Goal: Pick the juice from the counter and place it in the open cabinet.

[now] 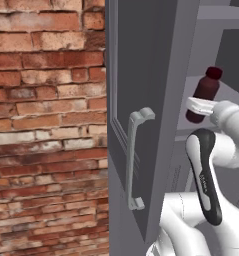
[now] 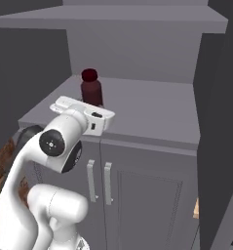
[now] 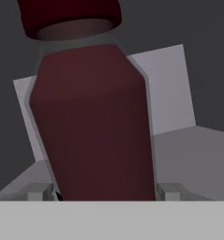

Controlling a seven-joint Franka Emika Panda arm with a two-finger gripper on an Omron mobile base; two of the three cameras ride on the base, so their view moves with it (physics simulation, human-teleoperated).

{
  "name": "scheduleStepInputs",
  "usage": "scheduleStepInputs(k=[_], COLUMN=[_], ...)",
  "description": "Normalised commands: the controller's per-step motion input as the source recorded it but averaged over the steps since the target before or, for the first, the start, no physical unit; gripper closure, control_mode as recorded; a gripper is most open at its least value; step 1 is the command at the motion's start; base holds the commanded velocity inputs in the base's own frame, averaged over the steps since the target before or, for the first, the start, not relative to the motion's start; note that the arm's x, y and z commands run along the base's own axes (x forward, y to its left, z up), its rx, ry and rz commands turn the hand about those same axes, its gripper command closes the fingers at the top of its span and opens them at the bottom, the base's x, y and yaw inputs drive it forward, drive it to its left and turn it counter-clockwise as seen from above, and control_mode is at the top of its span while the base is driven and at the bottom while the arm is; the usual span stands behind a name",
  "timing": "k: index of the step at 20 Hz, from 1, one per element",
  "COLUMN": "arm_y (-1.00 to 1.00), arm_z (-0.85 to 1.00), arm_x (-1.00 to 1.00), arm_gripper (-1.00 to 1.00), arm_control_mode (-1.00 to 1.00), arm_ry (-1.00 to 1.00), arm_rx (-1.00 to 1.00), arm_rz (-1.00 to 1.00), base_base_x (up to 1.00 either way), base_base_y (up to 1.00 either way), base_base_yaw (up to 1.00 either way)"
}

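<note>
The juice point(image 1: 205, 95) is a dark maroon bottle with a dark cap, leaning slightly inside the open cabinet point(image 1: 146, 75). My gripper point(image 1: 198, 106) is shut on its lower body from the side. From the right base view the juice point(image 2: 91, 89) rises behind my gripper point(image 2: 90, 101), over the front left of a grey inner shelf point(image 2: 152, 110). In the hand view the juice point(image 3: 94, 122) stands tilted between the fingertips point(image 3: 168, 191), with my gripper point(image 3: 104, 192) at its base. Whether its bottom touches the shelf is hidden. The counter is out of view.
The cabinet's open door with its light vertical bar handle point(image 1: 134, 160) stands close on my left. A red brick wall point(image 1: 46, 125) lies beyond it. An upper shelf point(image 2: 137, 19) hangs above the bottle. Two lower doors with small handles point(image 2: 99, 181) sit below the shelf.
</note>
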Motion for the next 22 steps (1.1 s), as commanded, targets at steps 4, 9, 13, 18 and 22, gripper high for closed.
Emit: scheduleStepInputs(k=[4,9,13,18,22], arm_y=[0.00,0.00,0.00,0.00,0.00], arm_z=[-0.21,-0.15,-0.10,-0.17,-0.18], arm_x=[0.32,0.31,0.35,0.26,0.13], arm_gripper=[1.00,1.00,1.00,1.00,1.00], arm_control_mode=[-1.00,-1.00,-1.00,-1.00,-1.00], arm_ry=[0.00,0.00,0.00,0.00,0.00], arm_rx=[0.00,0.00,0.00,0.00,0.00], arm_rz=[-0.02,-0.02,-0.01,0.00,0.00], base_base_x=[0.00,0.00,0.00,0.00,0.00], base_base_y=[0.00,0.00,0.00,0.00,0.00], base_base_yaw=[0.00,0.00,0.00,0.00,0.00])
